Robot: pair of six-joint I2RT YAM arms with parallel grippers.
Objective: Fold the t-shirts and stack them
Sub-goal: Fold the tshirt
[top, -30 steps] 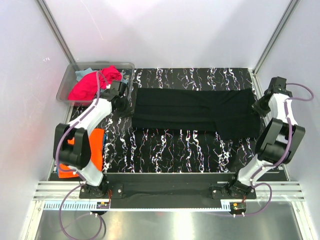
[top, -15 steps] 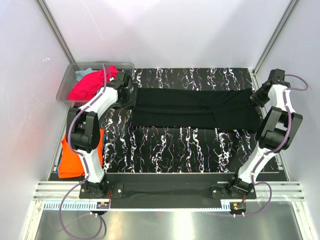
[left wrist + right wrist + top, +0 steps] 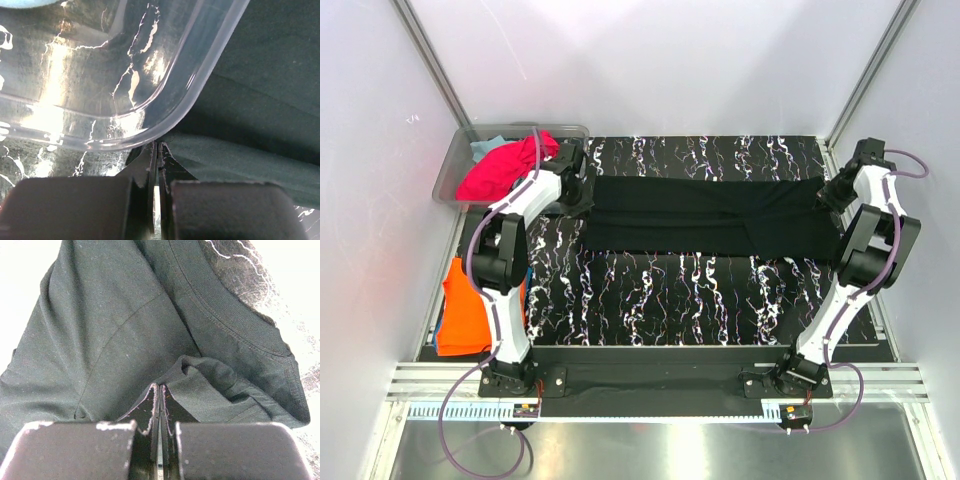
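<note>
Top external view: left gripper [image 3: 585,192] and right gripper [image 3: 828,196] each pinch one end of the single black t-shirt [image 3: 710,215], spread across the table [image 3: 670,290]. One orange t-shirt [image 3: 468,310] lies near-left; one magenta t-shirt [image 3: 495,170] and one teal t-shirt [image 3: 488,147] fill the clear bin [image 3: 448,172].

Orange t-shirt [image 3: 465,305]: I lose its right edge behind the left arm [image 3: 505,270].
Blue cloth [image 3: 439,338]: only a sliver shows beneath the orange.
Teal-blue t-shirt [image 3: 488,146]: mostly buried under the magenta-pink t-shirt [image 3: 500,172].
Clear plastic bin [image 3: 200,80]: my left wrist view crops it top and left.
Black t-shirt [image 3: 100,340]: runs off my right wrist view's top.
</note>
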